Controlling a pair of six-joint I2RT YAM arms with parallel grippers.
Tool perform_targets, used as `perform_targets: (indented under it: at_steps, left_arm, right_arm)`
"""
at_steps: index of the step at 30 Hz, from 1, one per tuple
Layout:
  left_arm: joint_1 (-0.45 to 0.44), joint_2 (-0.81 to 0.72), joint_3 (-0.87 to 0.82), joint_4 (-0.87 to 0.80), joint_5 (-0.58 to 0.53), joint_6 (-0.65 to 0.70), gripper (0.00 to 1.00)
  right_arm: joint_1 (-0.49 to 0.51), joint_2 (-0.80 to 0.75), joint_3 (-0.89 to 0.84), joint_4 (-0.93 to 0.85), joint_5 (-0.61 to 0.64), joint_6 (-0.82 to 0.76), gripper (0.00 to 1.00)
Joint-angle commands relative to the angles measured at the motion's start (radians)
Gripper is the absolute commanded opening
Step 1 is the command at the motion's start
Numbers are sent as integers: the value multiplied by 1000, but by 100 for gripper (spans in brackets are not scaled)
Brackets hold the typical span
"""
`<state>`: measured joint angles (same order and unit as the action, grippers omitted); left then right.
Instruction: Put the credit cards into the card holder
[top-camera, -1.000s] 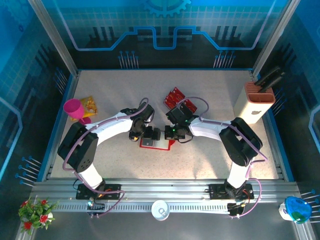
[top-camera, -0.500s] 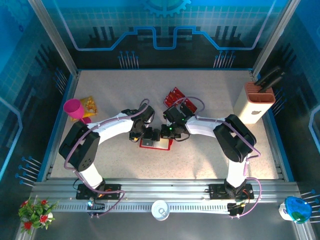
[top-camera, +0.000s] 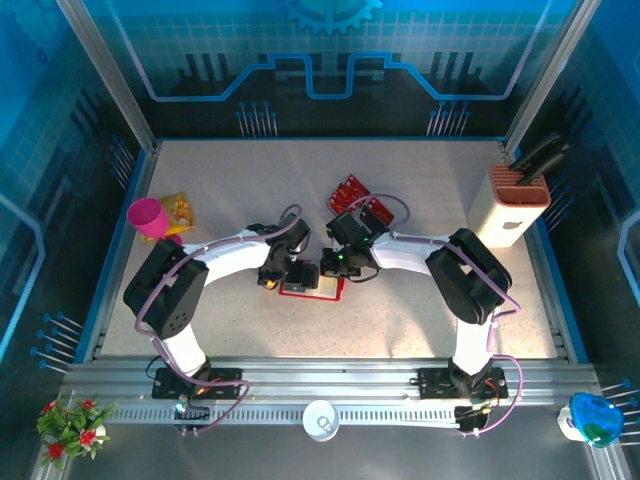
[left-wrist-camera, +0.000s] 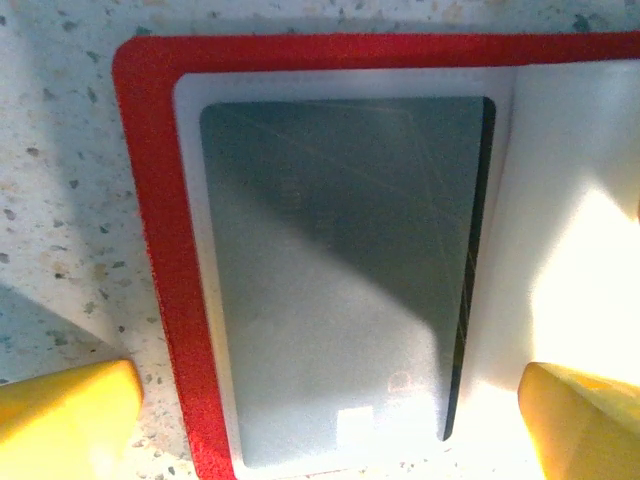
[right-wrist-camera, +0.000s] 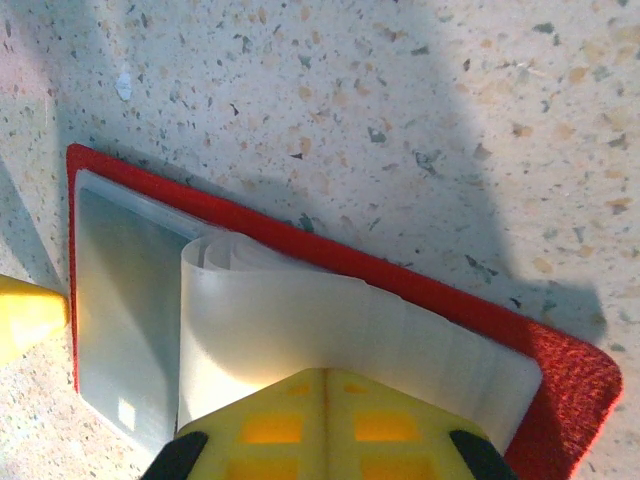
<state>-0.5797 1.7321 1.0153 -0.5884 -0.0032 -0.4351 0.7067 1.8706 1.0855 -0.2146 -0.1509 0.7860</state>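
The card holder (top-camera: 312, 289) lies open on the table between the two arms, red-rimmed and pale inside. In the left wrist view a dark card (left-wrist-camera: 340, 260) shows through its frosted pocket, inside the red rim (left-wrist-camera: 160, 250). My left gripper (left-wrist-camera: 330, 425) is open just above it, one yellow fingertip (left-wrist-camera: 60, 410) out over the table and the other (left-wrist-camera: 590, 420) on the pale leaf. My right gripper (right-wrist-camera: 325, 378) is shut, its tips resting on the curled clear leaves (right-wrist-camera: 330, 310) of the holder. Loose red credit cards (top-camera: 350, 190) lie behind the right gripper (top-camera: 338, 266).
A beige slotted block (top-camera: 518, 205) with dark handles stands at the right back. A pink cup (top-camera: 148, 218) and a yellow packet (top-camera: 180, 208) sit at the left. A white cup (top-camera: 321, 418) rests on the front rail.
The right gripper has moved a little left onto the holder's leaves. The left gripper has come down over the holder. Neither gripper's jaws have changed.
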Motion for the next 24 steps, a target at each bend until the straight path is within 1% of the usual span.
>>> perform_targets:
  at_steps: [1,4,10,13,19,24]
  left_arm:
    - [-6,44,-23,-45,-72,15,99]
    - [-5,36,-37,-42,-77,3,99]
    - [-6,26,-49,-32,-74,-10,99]
    - [-5,24,-49,-31,-72,-14,99]
    - [-6,19,-55,-28,-71,-13,99]
    - [-5,17,-58,-25,-70,-14,99]
  right_arm:
    - [0,-15,-22,-3,-11,16,0]
    - [-14,-57,-37,4,3,31,1]
    - [-26,-93,-66,17,14,65,22]
    - [-24,-86,-71,23,13,76,29]
    - [-24,-63,-71,31,7,84,35]
    - [-26,-27,-61,63,-35,88,35]
